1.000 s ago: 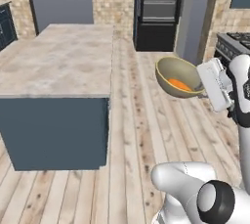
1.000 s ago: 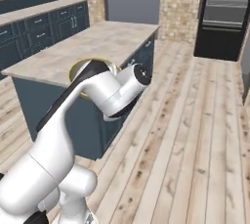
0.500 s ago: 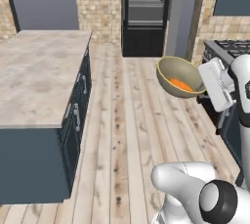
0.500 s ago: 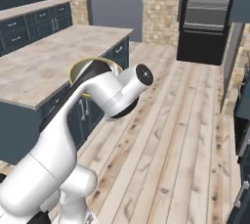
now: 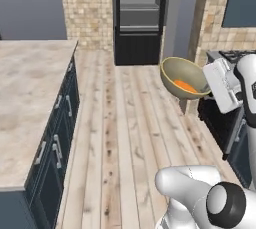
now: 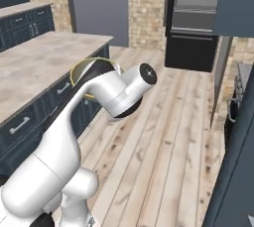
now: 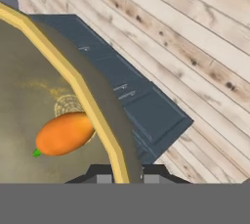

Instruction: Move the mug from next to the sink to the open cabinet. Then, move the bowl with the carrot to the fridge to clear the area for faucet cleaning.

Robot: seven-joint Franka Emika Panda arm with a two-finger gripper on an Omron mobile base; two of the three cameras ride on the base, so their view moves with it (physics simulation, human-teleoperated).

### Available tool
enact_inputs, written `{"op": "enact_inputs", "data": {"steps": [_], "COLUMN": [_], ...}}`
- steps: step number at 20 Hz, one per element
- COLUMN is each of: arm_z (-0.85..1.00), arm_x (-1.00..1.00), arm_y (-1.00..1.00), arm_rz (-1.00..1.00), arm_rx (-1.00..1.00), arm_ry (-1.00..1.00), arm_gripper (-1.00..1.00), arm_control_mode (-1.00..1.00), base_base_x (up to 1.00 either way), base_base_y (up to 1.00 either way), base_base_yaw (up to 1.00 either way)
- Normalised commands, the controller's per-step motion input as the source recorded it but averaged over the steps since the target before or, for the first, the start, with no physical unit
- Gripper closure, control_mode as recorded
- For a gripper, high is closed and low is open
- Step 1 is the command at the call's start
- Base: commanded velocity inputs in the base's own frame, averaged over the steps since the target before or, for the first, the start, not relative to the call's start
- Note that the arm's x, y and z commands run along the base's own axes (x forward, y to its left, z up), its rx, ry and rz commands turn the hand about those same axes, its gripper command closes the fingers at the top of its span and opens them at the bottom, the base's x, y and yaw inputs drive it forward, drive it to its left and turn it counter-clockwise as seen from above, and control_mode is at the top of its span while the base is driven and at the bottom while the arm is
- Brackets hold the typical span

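Note:
My gripper (image 5: 207, 89) is shut on the rim of the olive-yellow bowl (image 5: 178, 74), holding it up above the wooden floor. The orange carrot (image 5: 186, 86) lies inside the bowl. In the hand view the bowl (image 7: 29, 100) takes up the left side, the carrot (image 7: 65, 133) rests on its bottom, and the gripper (image 7: 124, 176) pinches the yellow rim. From the right base view a slice of the bowl (image 6: 79, 70) peeks out behind the arm. The fridge (image 5: 139, 18) (image 6: 194, 18) stands ahead across the floor, its grey shelves showing. The mug, sink, open cabinet and faucet are out of view.
A stone-topped island (image 5: 27, 108) (image 6: 44, 60) with blue drawer fronts runs along the left. A stove (image 5: 234, 56) and dark units (image 6: 237, 166) line the right. Between them a strip of wooden floor (image 5: 125, 123) leads to the fridge. Below the bowl lies a blue cabinet front (image 7: 141, 110).
The whole picture has shifted as the base turned: the fridge has come toward the middle and nearer, the island slid left. The bowl with the carrot stays gripped in the same pose.

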Motion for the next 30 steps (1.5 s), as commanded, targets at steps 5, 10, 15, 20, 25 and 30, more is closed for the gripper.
{"op": "enact_inputs", "data": {"steps": [5, 10, 15, 20, 25, 30], "arm_z": [0.00, 0.00, 0.00, 0.00, 0.00, 0.00], "arm_x": [0.00, 0.00, 0.00, 0.00, 0.00, 0.00], "arm_y": [0.00, 0.00, 0.00, 0.00, 0.00, 0.00], "arm_rz": [0.00, 0.00, 0.00, 0.00, 0.00, 0.00], "arm_rx": [0.00, 0.00, 0.00, 0.00, 0.00, 0.00], "arm_ry": [0.00, 0.00, 0.00, 0.00, 0.00, 0.00], "arm_gripper": [1.00, 1.00, 1.00, 1.00, 1.00, 1.00], "arm_control_mode": [1.00, 1.00, 1.00, 1.00, 1.00, 1.00], "base_base_x": [1.00, 1.00, 1.00, 1.00, 1.00, 1.00], "base_base_y": [-0.24, -0.14, -0.09, 0.32, 0.28, 0.00], "base_base_yaw": [-0.13, -0.10, -0.09, -0.09, -0.08, -0.09]}}
